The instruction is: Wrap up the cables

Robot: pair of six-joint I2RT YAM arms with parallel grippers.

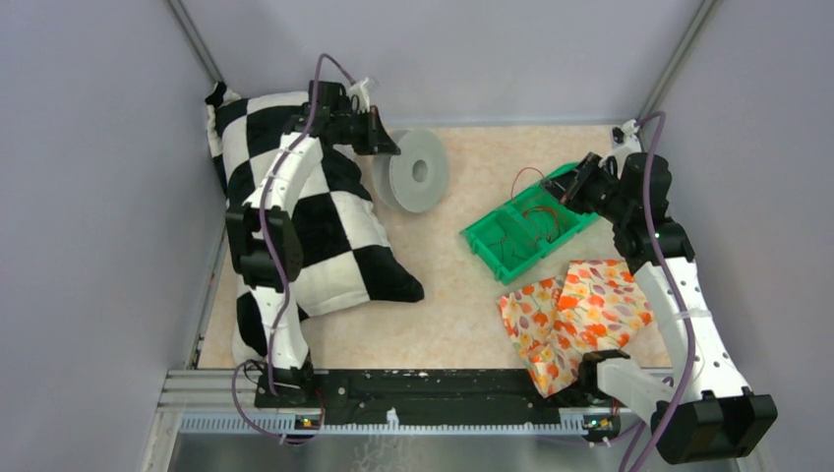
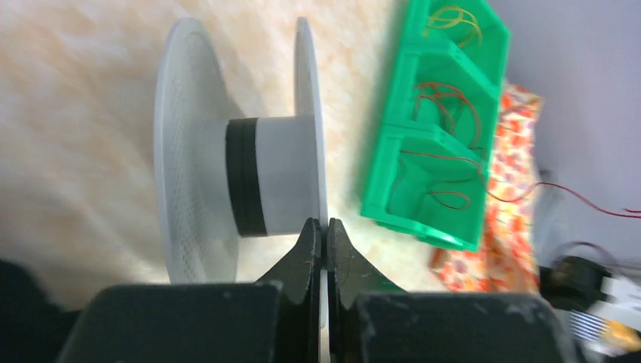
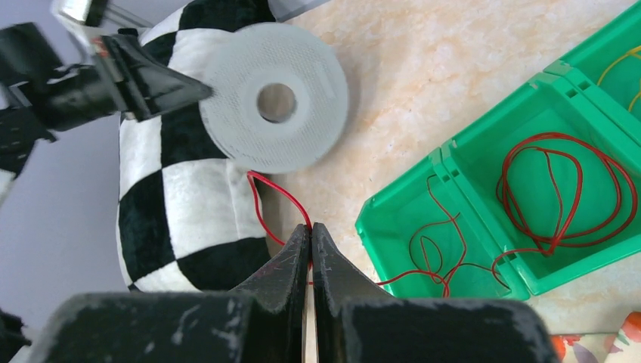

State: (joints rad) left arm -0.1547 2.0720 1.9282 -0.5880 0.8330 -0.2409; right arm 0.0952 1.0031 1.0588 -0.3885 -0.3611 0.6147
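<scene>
My right gripper (image 3: 311,231) is pinched shut on a red cable (image 3: 291,200) trailing from the green tray (image 3: 446,155), where more cables (image 3: 529,144) lie looped. My left gripper (image 2: 320,227) is clamped on the rim of the spool (image 2: 283,178), beside a checkered pillow (image 3: 174,197).

Spool (image 3: 272,106): matt grey plastic, flanges finely grained. Tray (image 1: 479,239): glossy green plastic. Pillow (image 1: 325,226): soft napped cloth. Floral cloth (image 1: 570,315): thin printed fabric. Tabletop (image 1: 462,315): smooth, marbled. Cables (image 3: 555,240): smooth-coated.
</scene>
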